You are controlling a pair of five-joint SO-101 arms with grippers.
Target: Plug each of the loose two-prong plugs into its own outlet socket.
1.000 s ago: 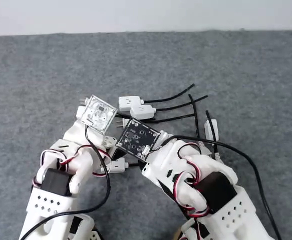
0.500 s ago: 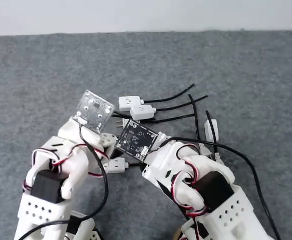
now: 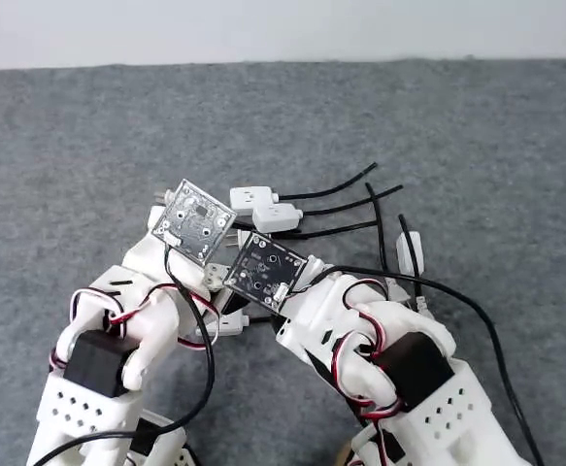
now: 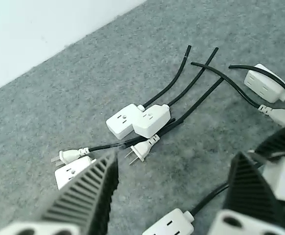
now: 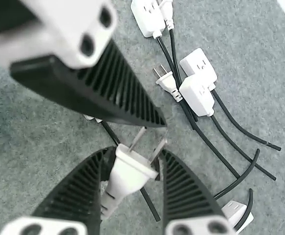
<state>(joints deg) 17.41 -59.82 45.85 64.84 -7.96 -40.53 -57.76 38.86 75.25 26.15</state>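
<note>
Right wrist view showed the right gripper (image 5: 136,154) pinching a two-prong plug (image 5: 129,172) above the worktop (image 5: 39,132); its prongs wanted squaring to the socket (image 4: 169,226) under the spread left gripper (image 4: 176,161) before any push.

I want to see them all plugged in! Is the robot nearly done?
Not nearly. Done: nothing, every outlet socket I can see is empty. In hand: the right gripper pinches one plug. To do: pushing it in, then the loose plugs on the carpet; the left gripper is open.
</note>
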